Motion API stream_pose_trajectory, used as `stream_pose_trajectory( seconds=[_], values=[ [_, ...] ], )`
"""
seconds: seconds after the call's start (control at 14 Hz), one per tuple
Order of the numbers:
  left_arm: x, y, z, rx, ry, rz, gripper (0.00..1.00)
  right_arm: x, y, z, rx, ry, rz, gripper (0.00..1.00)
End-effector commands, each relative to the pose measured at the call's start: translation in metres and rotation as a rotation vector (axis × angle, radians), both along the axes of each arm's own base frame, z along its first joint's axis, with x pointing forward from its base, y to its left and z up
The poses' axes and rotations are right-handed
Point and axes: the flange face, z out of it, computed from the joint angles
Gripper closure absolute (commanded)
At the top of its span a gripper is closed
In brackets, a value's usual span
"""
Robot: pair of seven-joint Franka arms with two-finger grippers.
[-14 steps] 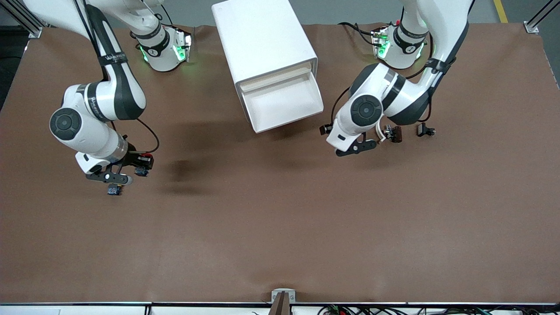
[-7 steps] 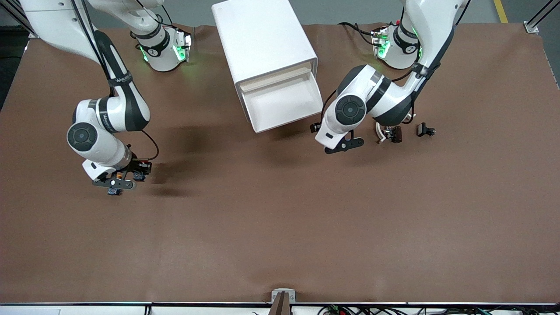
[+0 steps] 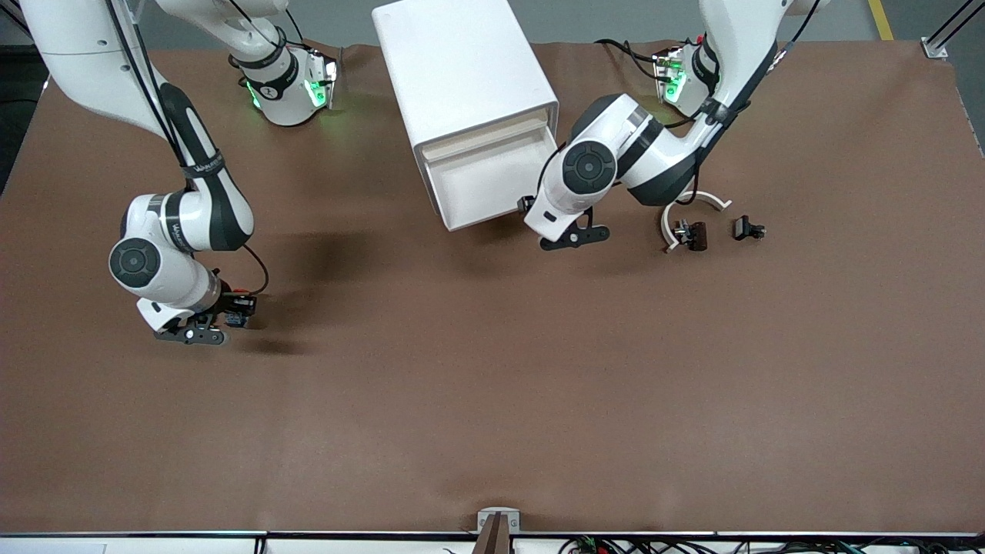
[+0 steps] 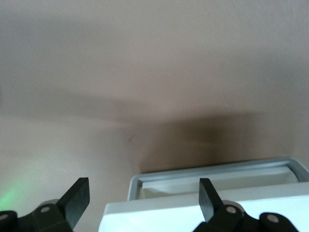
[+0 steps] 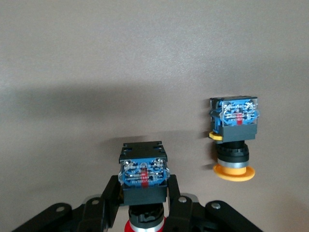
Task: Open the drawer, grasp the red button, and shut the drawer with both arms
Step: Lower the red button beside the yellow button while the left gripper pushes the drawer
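Your right hand [image 5: 144, 205] hangs low over the surface [image 3: 492, 400] toward the right arm's end. Its fingers are clamped on the button [image 5: 143, 174]; in the right wrist view the blue-and-black base shows between them, with the red cap at the frame's edge. A second button with a yellow cap [image 5: 233, 140] lies on the surface just beside the held one, apart from it.

Your left hand [image 4: 142, 198] is over the corner of the drawer [image 3: 496, 185] toward the left arm's end, fingers spread wide and holding nothing. The drawer stands pulled out of the white cabinet [image 3: 462, 69] near the edge where the arms' bases stand.

A curved white piece [image 3: 668, 223] and two small dark parts [image 3: 748, 228] lie toward the left arm's end.
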Motion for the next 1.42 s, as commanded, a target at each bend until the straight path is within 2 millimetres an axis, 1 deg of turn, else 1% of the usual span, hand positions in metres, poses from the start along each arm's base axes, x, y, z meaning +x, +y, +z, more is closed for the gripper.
stream_pose_trajectory(
  seconds=[0.0, 0.07, 0.28, 0.36, 0.57, 0.85, 1.0, 1.14, 1.28, 1.35],
  values=[
    [-0.016, -0.018, 0.004, -0.039, 0.027, 0.003, 0.0, 0.008, -0.001, -0.003, 0.029, -0.005, -0.021, 1.0],
    [-0.022, -0.022, 0.004, -0.044, 0.037, 0.0, 0.0, 0.007, 0.001, -0.009, 0.033, 0.004, -0.022, 1.0],
    [-0.044, -0.037, 0.0, -0.037, 0.06, -0.015, 0.0, 0.01, 0.005, -0.015, 0.045, 0.007, -0.024, 1.0],
    [-0.048, -0.039, 0.0, -0.034, 0.061, -0.021, 0.0, 0.012, 0.008, -0.017, 0.054, 0.001, -0.03, 1.0],
    [-0.047, -0.041, 0.007, -0.033, 0.052, -0.001, 0.0, 0.015, 0.014, -0.02, 0.064, -0.012, -0.027, 1.0],
    [-0.062, -0.052, -0.004, -0.023, 0.077, -0.017, 0.0, 0.015, 0.015, -0.021, 0.064, -0.011, -0.026, 1.0],
    [-0.065, -0.054, -0.007, -0.022, 0.082, -0.026, 0.0, 0.016, 0.014, -0.02, 0.064, -0.012, -0.027, 1.0],
    [-0.065, -0.056, -0.006, -0.029, 0.071, -0.029, 0.0, 0.021, 0.014, -0.022, 0.065, -0.014, -0.036, 1.0],
    [-0.072, -0.065, -0.009, -0.047, 0.061, -0.036, 0.0, 0.022, 0.016, -0.022, 0.065, -0.016, -0.042, 1.0],
    [-0.072, -0.065, -0.013, -0.047, 0.064, -0.035, 0.0, 0.024, 0.017, -0.022, 0.065, -0.02, -0.043, 1.0]
  ],
)
